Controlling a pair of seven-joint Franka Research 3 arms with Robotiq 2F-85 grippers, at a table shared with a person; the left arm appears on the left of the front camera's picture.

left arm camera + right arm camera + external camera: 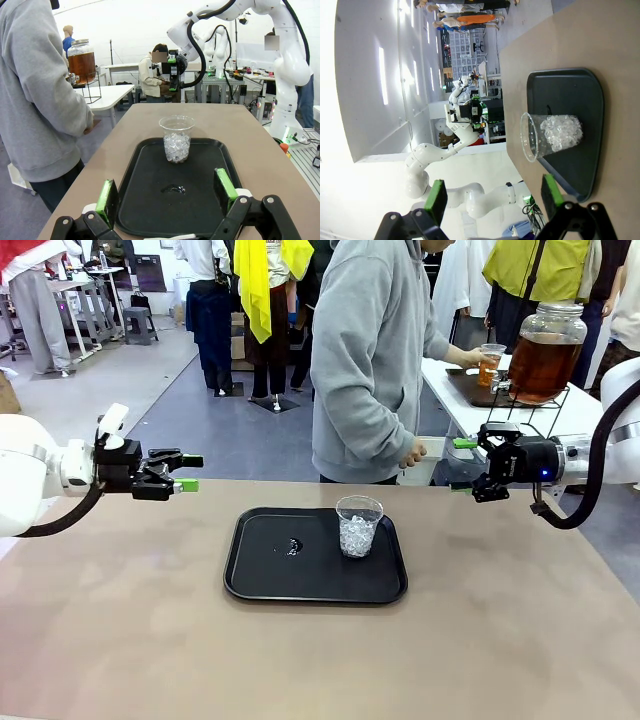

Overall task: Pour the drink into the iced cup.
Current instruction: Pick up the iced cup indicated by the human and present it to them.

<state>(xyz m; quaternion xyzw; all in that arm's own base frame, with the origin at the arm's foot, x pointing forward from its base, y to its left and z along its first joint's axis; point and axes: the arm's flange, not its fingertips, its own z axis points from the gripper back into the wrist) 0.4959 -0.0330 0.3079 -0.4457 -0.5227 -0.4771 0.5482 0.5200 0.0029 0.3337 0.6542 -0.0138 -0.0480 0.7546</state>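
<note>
I am holding left claw [190, 472] and right claw [461, 465] open, iced cup [359, 525] standing upright on black tray [260, 570] between them

A robotics lab in an open hall — white robot arms [20, 475] flank a brown table [120, 640], cluttered workbenches [245, 80] behind, tall white walls [135, 30], grey floor [150, 370].

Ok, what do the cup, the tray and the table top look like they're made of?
Cup: probably thin clear plastic, with see-through walls and a fine rolled rim; glass can't be ruled out.
Tray: black, likely moulded plastic with a semi-gloss finish, since faint reflections show on its surface.
Table: matte tan-brown top with no glare; the material is unclear.
</note>
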